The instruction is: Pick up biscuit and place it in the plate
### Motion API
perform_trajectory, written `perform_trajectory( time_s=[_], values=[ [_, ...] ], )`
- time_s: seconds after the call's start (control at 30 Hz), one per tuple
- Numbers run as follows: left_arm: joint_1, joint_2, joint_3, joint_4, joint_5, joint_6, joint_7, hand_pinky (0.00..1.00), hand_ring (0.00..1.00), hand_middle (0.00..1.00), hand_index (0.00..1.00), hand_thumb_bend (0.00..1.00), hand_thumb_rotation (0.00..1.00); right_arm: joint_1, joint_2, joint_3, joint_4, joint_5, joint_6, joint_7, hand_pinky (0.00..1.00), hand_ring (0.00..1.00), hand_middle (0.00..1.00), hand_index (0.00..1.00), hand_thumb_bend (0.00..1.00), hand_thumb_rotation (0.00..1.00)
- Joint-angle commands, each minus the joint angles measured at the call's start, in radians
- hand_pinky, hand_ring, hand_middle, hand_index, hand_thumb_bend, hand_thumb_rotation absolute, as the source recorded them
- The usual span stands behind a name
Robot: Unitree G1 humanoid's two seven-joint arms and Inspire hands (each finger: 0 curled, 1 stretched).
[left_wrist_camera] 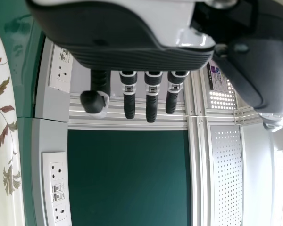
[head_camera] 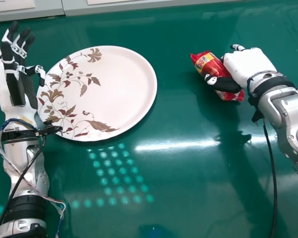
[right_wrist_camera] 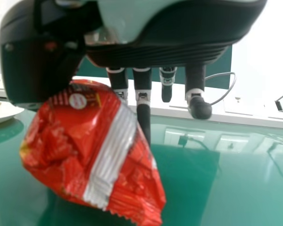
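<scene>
Right hand (head_camera: pixel 248 64) pinches biscuit (head_camera: pixel 207 63) | left hand (head_camera: pixel 14 89) released | risk: biscuit may drop short of plate (head_camera: pixel 124 89) if slick wrapper slides

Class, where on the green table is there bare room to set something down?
Bare table lies between the plate and the red biscuit packet, and nearer the robot, between the left arm and the right arm's cable. It is crowded at the plate's left rim, beside the left hand, and where the right hand grips the packet.
</scene>
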Motion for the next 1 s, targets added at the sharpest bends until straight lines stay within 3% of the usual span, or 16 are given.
perform_trajectory(
  time_s=[0.0,0.17,0.27,0.53,0.73,0.97],
  values=[
    [0.088,-0.024,0.012,0.054,-0.014,0.004,0.000,0.00,0.90,0.90,0.94,0.97,0.98,0.007,-0.001,-0.024,-0.047,0.008,0.014,0.005,0.08,0.13,0.47,0.48,0.52,0.00],
    [0.089,-0.019,0.013,0.059,-0.011,-0.002,-0.003,0.00,0.92,0.91,0.94,0.96,0.99,0.005,0.008,-0.055,-0.156,0.012,0.029,0.020,0.07,0.12,0.47,0.48,0.52,0.00],
    [0.087,-0.016,0.014,0.057,-0.018,0.009,-0.007,0.00,0.93,0.92,0.95,0.96,0.99,-0.008,0.016,-0.076,-0.207,0.032,-0.001,-0.011,0.07,0.13,0.39,0.49,0.51,0.00],
    [0.081,-0.009,0.009,0.050,-0.008,0.025,-0.006,0.00,0.92,0.91,0.94,0.98,0.98,-0.137,0.097,-0.040,-0.282,0.027,-0.010,0.066,0.08,0.12,0.42,0.49,0.51,0.00],
    [0.074,-0.007,0.009,0.045,-0.007,0.037,-0.007,0.00,0.90,0.90,0.92,0.97,0.98,-0.248,0.205,0.015,-0.237,0.020,-0.035,0.056,0.07,0.12,0.46,0.48,0.52,0.00],
    [0.056,0.002,0.010,0.068,0.000,0.043,-0.003,0.00,0.92,0.91,0.94,0.99,0.99,-0.350,0.370,0.106,-0.051,0.035,-0.069,0.005,0.09,0.14,0.47,0.48,0.52,0.00]
  ],
)
